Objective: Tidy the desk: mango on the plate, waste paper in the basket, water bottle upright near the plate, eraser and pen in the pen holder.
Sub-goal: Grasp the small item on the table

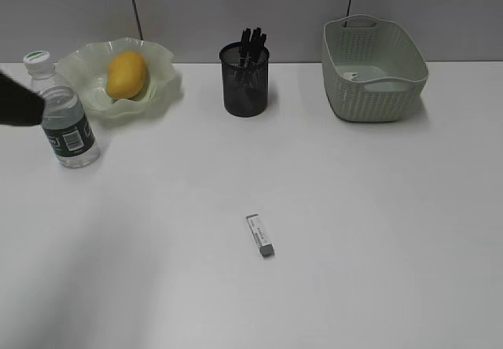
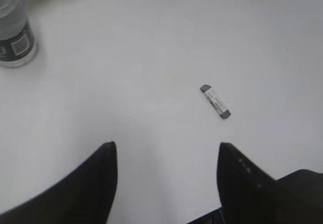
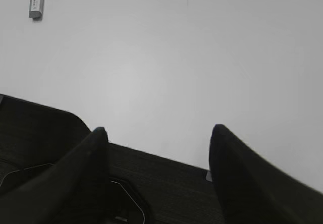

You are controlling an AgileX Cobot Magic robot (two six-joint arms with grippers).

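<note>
The mango point(image 1: 126, 75) lies in the pale green wavy-rimmed plate point(image 1: 161, 90) at the back left. The water bottle point(image 1: 65, 115) stands upright just left of the plate; its lower part shows in the left wrist view point(image 2: 14, 37). The black mesh pen holder point(image 1: 245, 79) holds dark pens. A grey-white eraser point(image 1: 260, 235) lies on the desk point(image 1: 377, 231); it also shows in the left wrist view point(image 2: 215, 102) and the right wrist view point(image 3: 36, 1). The basket point(image 1: 372, 70) has something pale inside. My left gripper point(image 2: 166, 146) is open and empty. My right gripper point(image 3: 158, 130) is open and empty.
A dark part of the left arm point(image 1: 17, 101) enters at the left edge, beside the bottle. A grey wall runs behind the desk. A dark surface point(image 3: 151, 183) lies under the right gripper at the desk's edge.
</note>
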